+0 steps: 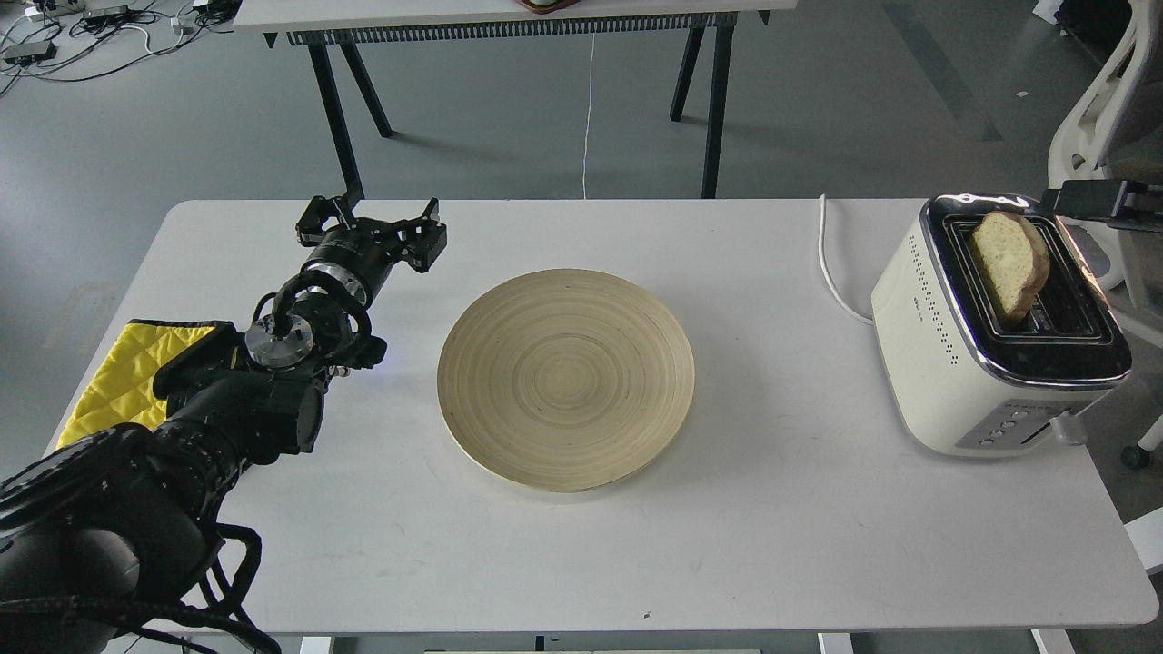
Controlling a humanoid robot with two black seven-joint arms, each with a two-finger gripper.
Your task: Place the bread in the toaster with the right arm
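Observation:
The bread [1010, 263] stands upright in the left slot of the cream-white toaster [945, 354], its rounded top sticking out above the chrome top. My right gripper [1086, 202] enters from the right edge, just above and to the right of the toaster's back end. It is apart from the bread and holds nothing. Only its dark tips show. My left gripper [374, 225] is open and empty, hovering over the table's back left, far from the toaster.
A round wooden plate [565, 377] lies empty mid-table. A yellow quilted cloth [118, 377] lies at the left edge under my left arm. The toaster's white cord [831, 272] runs off the back. A white chair [1104, 109] stands behind the toaster.

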